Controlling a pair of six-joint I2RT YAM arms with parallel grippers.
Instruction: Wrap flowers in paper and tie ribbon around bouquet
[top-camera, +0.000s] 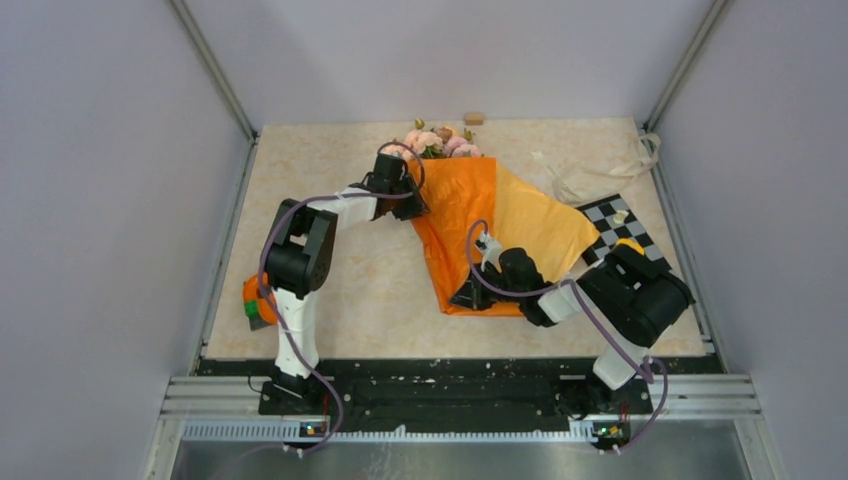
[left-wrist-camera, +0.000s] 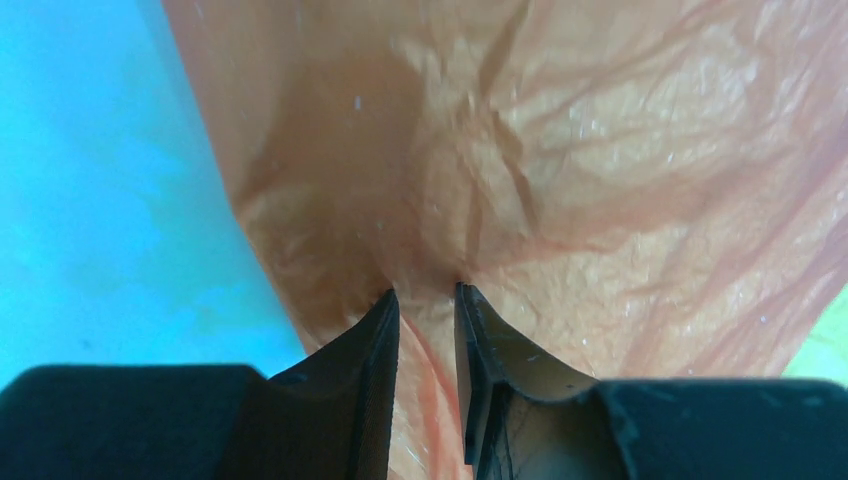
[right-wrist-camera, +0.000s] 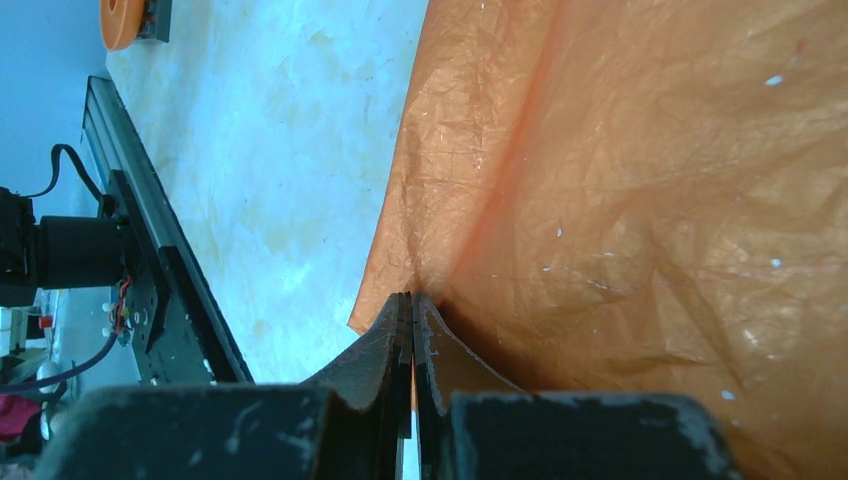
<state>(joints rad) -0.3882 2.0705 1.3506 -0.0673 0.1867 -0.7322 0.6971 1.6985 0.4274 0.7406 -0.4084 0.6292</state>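
Pink and cream flowers (top-camera: 440, 142) poke out of the far end of the orange paper (top-camera: 455, 195). The paper is folded over the stems, and its paler face shows on the right. My left gripper (top-camera: 412, 190) is at the paper's upper left edge. In the left wrist view its jaws (left-wrist-camera: 427, 292) stand a little apart, not yet gripping the paper (left-wrist-camera: 600, 150). My right gripper (top-camera: 470, 295) is at the paper's near corner. Its jaws (right-wrist-camera: 411, 296) are shut on the paper's thin edge (right-wrist-camera: 650, 200). The cream ribbon (top-camera: 600, 165) lies loose at the back right.
A checkered board (top-camera: 622, 225) lies right of the paper, partly under it. A small orange-and-green object (top-camera: 255, 300) sits by the left arm's base and also shows in the right wrist view (right-wrist-camera: 122, 20). A small wooden block (top-camera: 474, 118) rests against the back wall.
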